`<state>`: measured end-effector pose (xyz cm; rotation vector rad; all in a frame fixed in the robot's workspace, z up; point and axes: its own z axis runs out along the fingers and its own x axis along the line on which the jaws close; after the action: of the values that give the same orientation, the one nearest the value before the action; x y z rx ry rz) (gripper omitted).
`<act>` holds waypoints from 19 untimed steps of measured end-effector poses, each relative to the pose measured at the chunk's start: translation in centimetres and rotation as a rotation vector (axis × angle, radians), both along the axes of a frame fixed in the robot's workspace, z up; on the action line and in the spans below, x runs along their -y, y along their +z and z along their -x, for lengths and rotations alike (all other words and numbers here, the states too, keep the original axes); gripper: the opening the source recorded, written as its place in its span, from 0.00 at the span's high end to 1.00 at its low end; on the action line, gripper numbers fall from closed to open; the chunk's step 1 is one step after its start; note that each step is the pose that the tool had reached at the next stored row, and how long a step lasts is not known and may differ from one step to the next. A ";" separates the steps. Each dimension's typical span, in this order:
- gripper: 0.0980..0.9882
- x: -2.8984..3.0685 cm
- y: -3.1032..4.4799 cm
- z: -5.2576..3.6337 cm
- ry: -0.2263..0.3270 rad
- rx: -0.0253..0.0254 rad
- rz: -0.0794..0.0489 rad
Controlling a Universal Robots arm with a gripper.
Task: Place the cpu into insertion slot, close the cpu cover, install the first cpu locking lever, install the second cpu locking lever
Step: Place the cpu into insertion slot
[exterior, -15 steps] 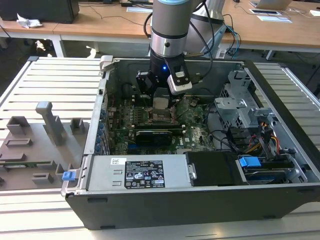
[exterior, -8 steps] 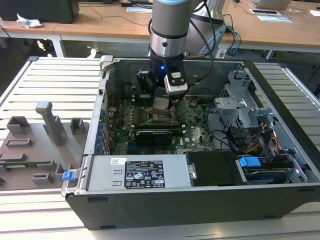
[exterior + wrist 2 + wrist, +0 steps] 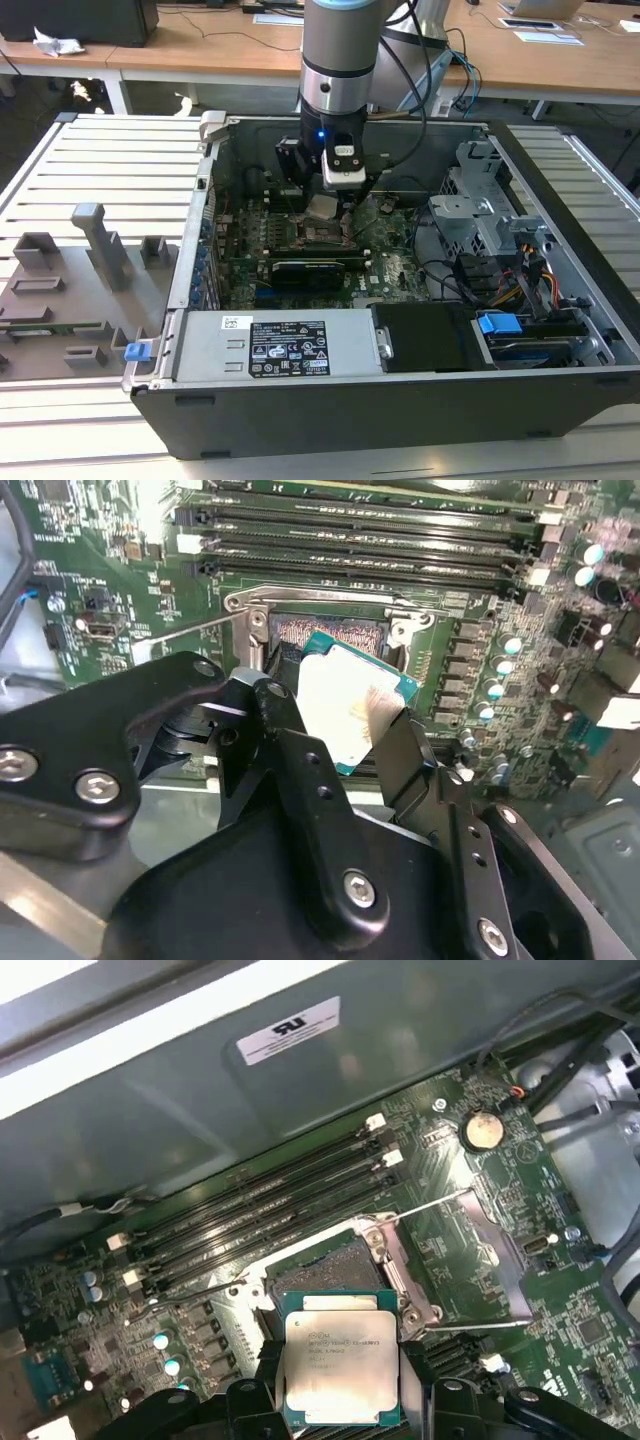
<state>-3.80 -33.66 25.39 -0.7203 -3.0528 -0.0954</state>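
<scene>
My gripper (image 3: 335,198) is shut on the cpu (image 3: 322,207), a flat square chip with a pale silvery top, and holds it tilted by two opposite edges. In both wrist views the cpu (image 3: 345,700) (image 3: 338,1365) hangs between the black fingers (image 3: 290,745) just above and to one side of the insertion slot (image 3: 325,1265) (image 3: 330,632). The slot lies uncovered, its dark centre showing. The cpu cover (image 3: 415,1285) is swung open beside the slot. Two thin wire locking levers (image 3: 430,1203) (image 3: 190,1295) stand released on either side.
The motherboard lies in an open computer case (image 3: 200,190). Long black memory slots (image 3: 270,1200) run beside the socket, with a coin battery (image 3: 481,1130) past them. A power supply (image 3: 290,345) and drive cage (image 3: 480,215) flank the board. Grey fixtures (image 3: 90,250) stand at the exterior view's left.
</scene>
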 end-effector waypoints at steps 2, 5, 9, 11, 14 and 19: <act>0.50 0.00 0.00 0.00 -0.030 0.0000 0.000; 0.50 0.00 -0.01 0.00 -0.083 0.0001 0.001; 0.50 0.00 -0.01 -0.01 -0.138 0.0000 0.002; 0.50 0.00 -0.02 -0.01 -0.165 0.0001 0.003; 0.50 0.00 -0.02 -0.01 -0.195 0.0001 0.003; 0.50 0.00 -0.03 -0.01 -0.268 0.0001 0.005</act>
<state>-3.79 -33.66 25.36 -1.1247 -2.9383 -0.0883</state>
